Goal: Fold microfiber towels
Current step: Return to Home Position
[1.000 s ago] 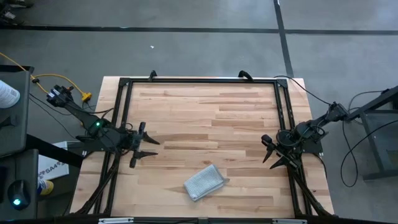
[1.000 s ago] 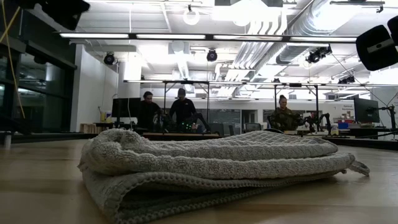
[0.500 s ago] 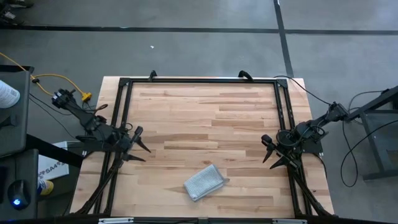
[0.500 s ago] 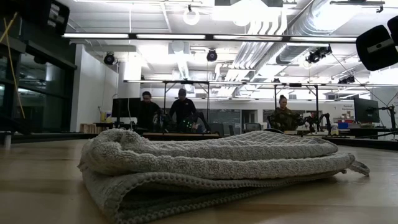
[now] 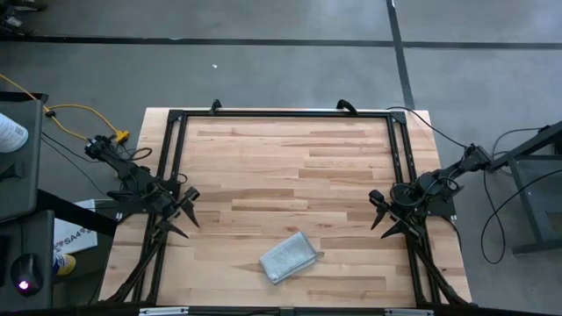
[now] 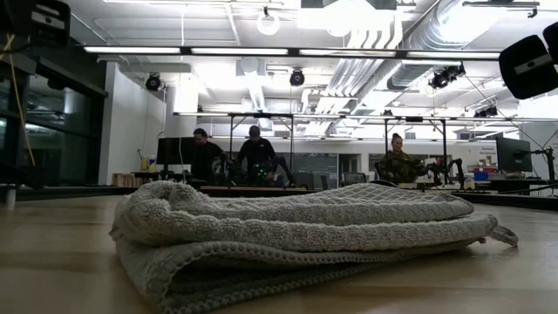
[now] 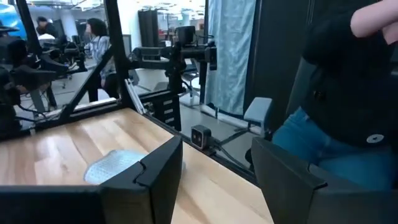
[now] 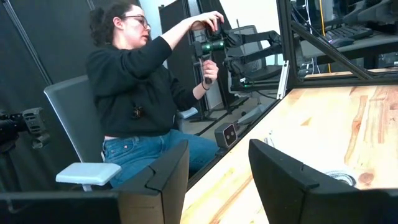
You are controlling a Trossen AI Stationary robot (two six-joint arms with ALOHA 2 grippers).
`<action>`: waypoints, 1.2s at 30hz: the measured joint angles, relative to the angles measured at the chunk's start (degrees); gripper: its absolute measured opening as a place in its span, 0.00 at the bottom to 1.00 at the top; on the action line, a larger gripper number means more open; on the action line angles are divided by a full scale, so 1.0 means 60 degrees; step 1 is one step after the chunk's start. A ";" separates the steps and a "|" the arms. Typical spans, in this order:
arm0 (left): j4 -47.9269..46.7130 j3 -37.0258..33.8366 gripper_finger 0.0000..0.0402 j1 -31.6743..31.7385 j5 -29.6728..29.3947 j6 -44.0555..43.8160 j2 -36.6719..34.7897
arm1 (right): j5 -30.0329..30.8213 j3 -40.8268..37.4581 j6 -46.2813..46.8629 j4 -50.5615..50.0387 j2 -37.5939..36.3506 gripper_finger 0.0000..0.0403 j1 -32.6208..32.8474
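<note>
— Fingers on the left gripper (image 5: 182, 214): spread apart, nothing between them. Right gripper (image 5: 378, 216) is the same, splayed and empty.

— Confirmed on the wrist cams?

— Yes. The left wrist view shows a clear gap between the two fingers (image 7: 160, 171). The right wrist view shows the same gap (image 8: 163, 174).

— Arm positions?

— Left gripper is over the left edge of the table (image 5: 290, 158), by the black frame (image 5: 281, 114). Right gripper is over the right edge, tips pointing inward. Both are well apart from the towel (image 5: 288, 256).

— Towel location?

— Folded on the wood, roughly mid-width and set at a slant. It lies near the edge where a person (image 8: 134, 93) sits. The low view shows it as stacked layers (image 6: 296, 235), lying flat, with the rounded fold on the left. The left wrist view has it (image 7: 115, 165) on the wood beyond that gripper's finger.

— Right wrist view?

— There is a small pale patch (image 8: 339, 177) on the wood by the finger. It is possibly the towel's edge, but too little shows to be sure.

— Person?

— Seated just off the table in a dark top and jeans, hands raised to a device.
</note>
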 joint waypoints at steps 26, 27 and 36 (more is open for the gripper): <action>0.0612 -0.1258 0.48 0.0004 0.0161 -0.0327 -0.0383 | 0.0000 -0.0004 0.0000 0.0029 0.0000 0.40 -0.0004; 0.0607 -0.1261 0.48 0.0004 0.0143 -0.0327 -0.0383 | 0.0000 -0.0003 0.0000 0.0029 0.0000 0.40 -0.0001; 0.0768 -0.1352 0.48 0.0004 0.0123 -0.0320 -0.0383 | 0.0000 -0.0004 0.0000 0.0029 0.0000 0.40 -0.0003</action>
